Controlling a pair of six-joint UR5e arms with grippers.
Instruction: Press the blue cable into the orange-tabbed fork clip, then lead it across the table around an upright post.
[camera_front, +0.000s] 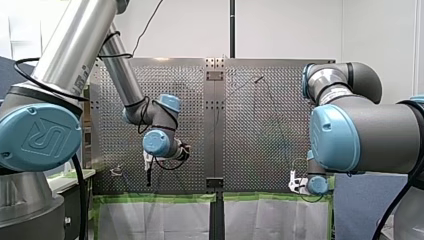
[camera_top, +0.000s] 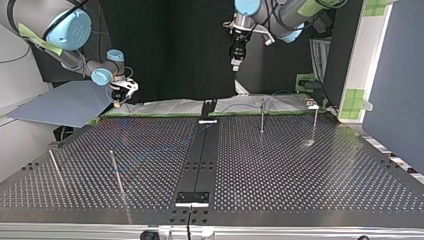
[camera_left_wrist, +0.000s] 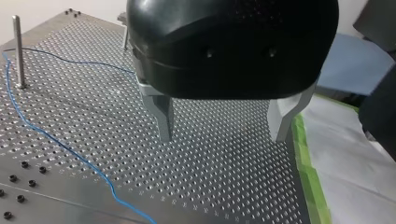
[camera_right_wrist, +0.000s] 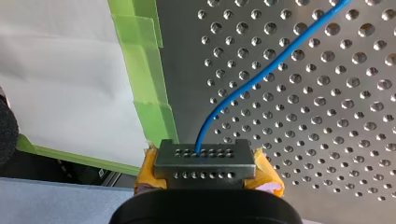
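Note:
The blue cable (camera_right_wrist: 261, 74) lies loose on the perforated table and runs into my right gripper (camera_right_wrist: 205, 158), whose yellow pads are shut on it near the table's taped edge. At the top view's left, that gripper (camera_top: 119, 99) hangs just off the far edge. My left gripper (camera_left_wrist: 223, 126) hovers above the table with its metal fingers (camera_left_wrist: 164, 122) wide apart and nothing between them. The cable (camera_left_wrist: 46, 136) passes well to one side of them, beside an upright post (camera_left_wrist: 18, 51). A small clip (camera_top: 312, 104) sits at the far right in the top view.
Upright posts stand at the top view's right (camera_top: 262, 116) (camera_top: 315, 122) and at its left front (camera_top: 116, 171). A black centre strip (camera_top: 200, 160) divides the plates. Green tape (camera_left_wrist: 308, 168) and white sheeting line the table's edge by the arms.

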